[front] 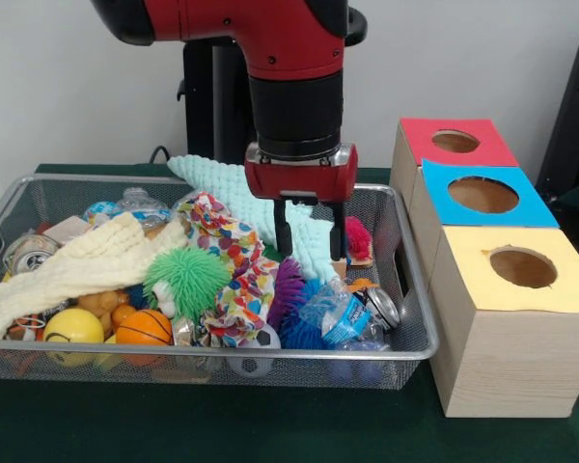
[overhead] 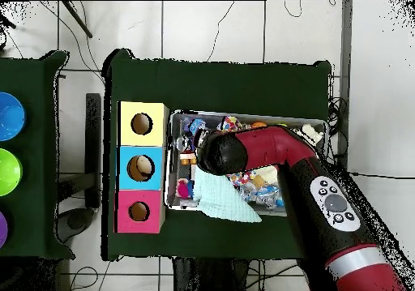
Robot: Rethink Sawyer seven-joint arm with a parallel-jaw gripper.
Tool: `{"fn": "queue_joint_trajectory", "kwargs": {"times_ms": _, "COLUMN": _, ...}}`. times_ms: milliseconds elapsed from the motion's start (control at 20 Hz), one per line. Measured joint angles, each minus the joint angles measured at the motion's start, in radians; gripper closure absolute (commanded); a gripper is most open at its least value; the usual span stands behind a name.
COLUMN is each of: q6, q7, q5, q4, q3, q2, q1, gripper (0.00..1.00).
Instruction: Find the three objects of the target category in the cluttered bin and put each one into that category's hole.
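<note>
tool (front: 310, 234): centre of the front view, hanging from the red arm, two dark fingers parted and pointing straight down into the wire bin; the pale mint cloth shows through the gap and nothing looks pinched, so I judge it open and empty
target category: not given by the frames; which items count cannot be told
nearest thing: mint textured cloth (front: 261, 207), directly behind and partly between the fingers, touching or almost touching
cloth axis: long, from upper left of the front view down toward lower right; in the overhead view (overhead: 227, 198) it drapes over the bin's lower rim
other candidates: crushed water bottle (front: 336, 313) and purple spiky ball (front: 288, 294) just below the fingertips; green spiky ball (front: 187, 280) lower left
bottle axis: lies on its side, slanting; which end bears the cap is unclear
bin (front: 410, 338): left and centre of the front view, on the green surface (front: 270, 424)
holes: red box (front: 482, 149), blue box (front: 531, 207), yellow box (front: 560, 289), stacked in a row to the right of the bin
key relation: the boxes lie to the right of the tool in the front view; any lift must travel that way
likely step: descending to pick, nothing yet delivered that I can see
</note>
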Motion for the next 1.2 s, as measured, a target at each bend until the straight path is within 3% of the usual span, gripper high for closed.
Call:
{"fn": "queue_joint_trajectory", "kwargs": {"times_ms": 600, "q6": 0.000, "q7": 0.000, "q5": -0.001, "q4": 0.024, "q3": 0.000, "q2": -0.009, "q1": 0.006, "gripper": 0.00}}
{"fn": "queue_joint_trajectory", "kwargs": {"times_ms": 1200, "q6": 0.000, "q7": 0.000, "q5": -0.065, "q4": 0.024, "q3": 0.000, "q2": 0.005, "q1": 0.027, "gripper": 0.00}}
